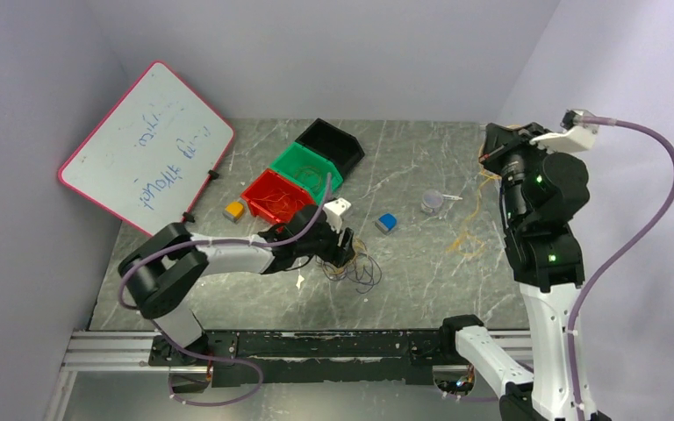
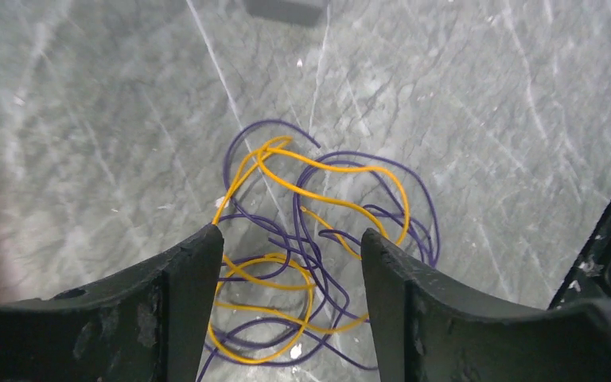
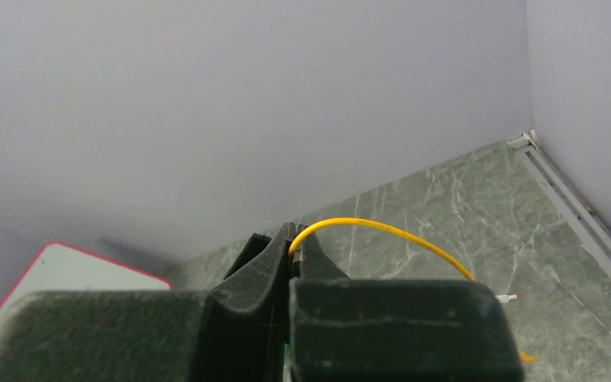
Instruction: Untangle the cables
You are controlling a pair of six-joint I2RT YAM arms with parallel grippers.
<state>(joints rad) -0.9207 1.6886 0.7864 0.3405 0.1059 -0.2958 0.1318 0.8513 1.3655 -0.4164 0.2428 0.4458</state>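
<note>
Well, the left jaws stand apart just over a tangle of purple and yellow cables (image 2: 318,239) lying near the middle of the tabletop (image 1: 421,298), on the near side of a red bin (image 1: 272,195). Over to the right, the right jaws are lifted high and pinched together on a single yellow cable (image 3: 382,227), which trails down toward the tabletop, well apart from the tangle.
</note>
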